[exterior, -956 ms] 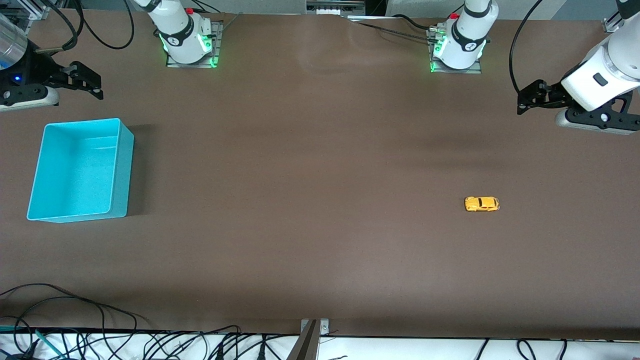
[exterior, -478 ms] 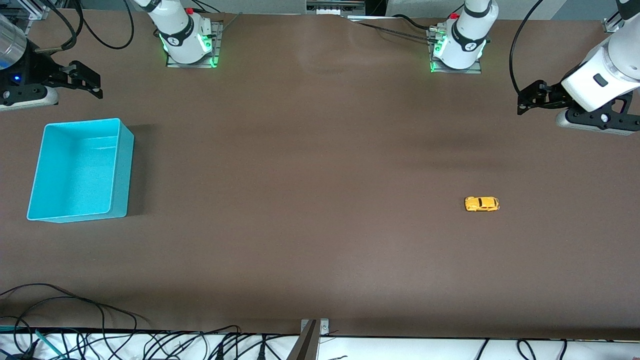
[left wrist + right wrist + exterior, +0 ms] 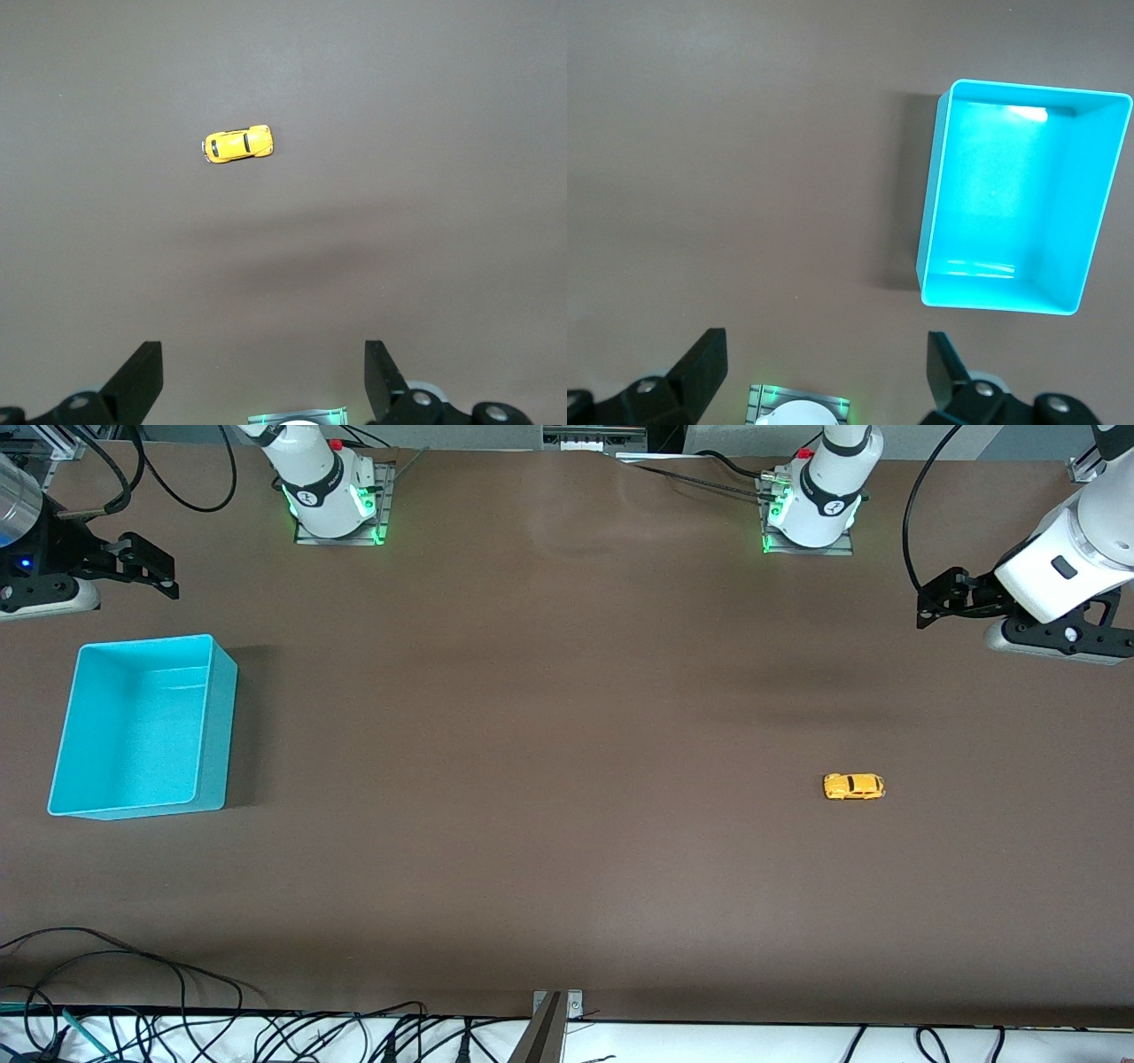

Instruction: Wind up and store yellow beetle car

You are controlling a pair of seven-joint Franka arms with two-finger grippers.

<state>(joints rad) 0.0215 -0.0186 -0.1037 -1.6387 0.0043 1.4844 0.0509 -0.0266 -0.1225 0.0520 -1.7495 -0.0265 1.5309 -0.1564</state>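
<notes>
We read no lettering on the yellow beetle car [image 3: 854, 786] [image 3: 237, 144], which sits on its wheels on the brown table [image 3: 567, 797] toward the left arm's end, well apart from the turquoise bin [image 3: 142, 724] [image 3: 1014, 197] at the right arm's end; the left gripper [image 3: 937, 595] [image 3: 262, 382] hangs spread and empty over the open table; the right gripper [image 3: 152, 565] [image 3: 824, 379] waits above bare table beside the bin, fingers parted too, holding nothing.
</notes>
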